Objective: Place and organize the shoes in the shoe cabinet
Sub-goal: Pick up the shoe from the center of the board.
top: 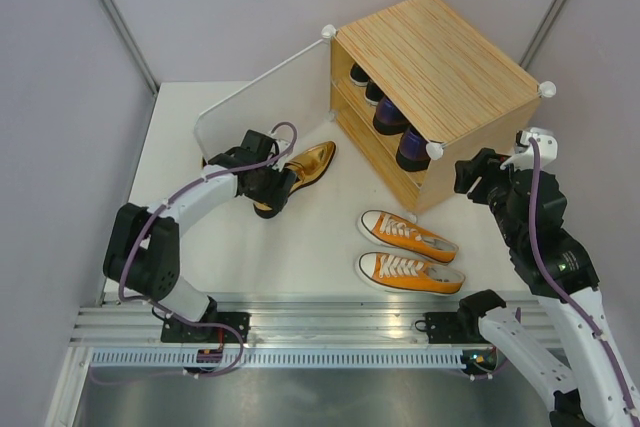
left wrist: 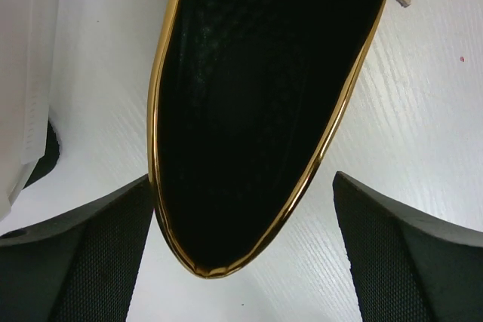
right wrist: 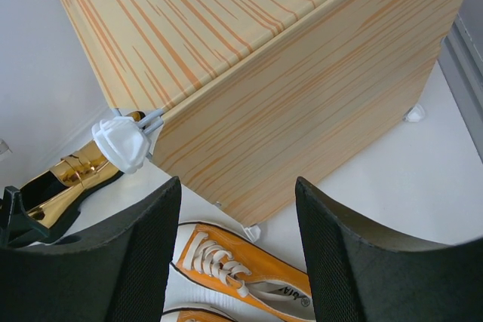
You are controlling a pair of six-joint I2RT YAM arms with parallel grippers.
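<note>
My left claw gapes fully open and empty, straddling the heel end of the gold pump, whose long axis runs toward half past one.

A white table filled the middle of the top view, its surface faintly grained; pale grey walls closed it in at the left, top and right of the frame; a thin left strut ran aslant across the upper left corner, and a right strut across the upper right; silver slotted rails lay along the table's lower edge, with a toothed strip just beneath them; a dull grey panel filled the bottom of the frame; in the left wrist view a tiny red speck sat on the table near the right edge.
</note>
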